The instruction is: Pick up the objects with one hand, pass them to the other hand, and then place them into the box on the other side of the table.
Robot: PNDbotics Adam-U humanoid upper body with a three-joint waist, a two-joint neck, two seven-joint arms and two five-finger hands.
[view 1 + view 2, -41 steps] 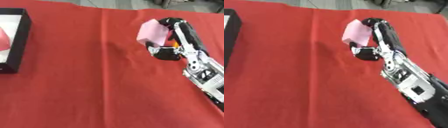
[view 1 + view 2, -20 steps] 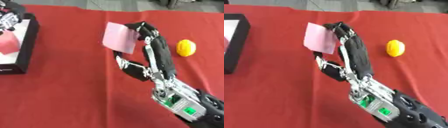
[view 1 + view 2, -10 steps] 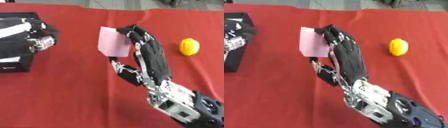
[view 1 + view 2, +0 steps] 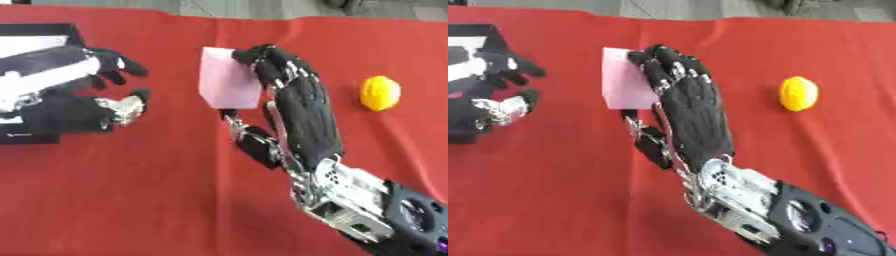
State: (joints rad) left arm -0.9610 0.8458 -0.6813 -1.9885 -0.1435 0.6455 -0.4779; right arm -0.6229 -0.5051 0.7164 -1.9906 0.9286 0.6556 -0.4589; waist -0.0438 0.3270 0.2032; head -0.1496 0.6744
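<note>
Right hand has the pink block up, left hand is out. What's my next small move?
Probably ease the open left hand a little further right, so it reaches the pink block. A strip of red cloth shows between block and left fingers, so a handover isn't possible yet.

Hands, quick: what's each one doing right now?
Left hand: open, holding nothing, beside the box.
Right hand: fingers curled on the pink block.

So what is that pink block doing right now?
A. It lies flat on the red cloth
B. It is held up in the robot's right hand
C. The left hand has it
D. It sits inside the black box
B: the pink block is pinched between the fingers and thumb of the right hand, while the left hand waits open beside it, not touching.
</note>
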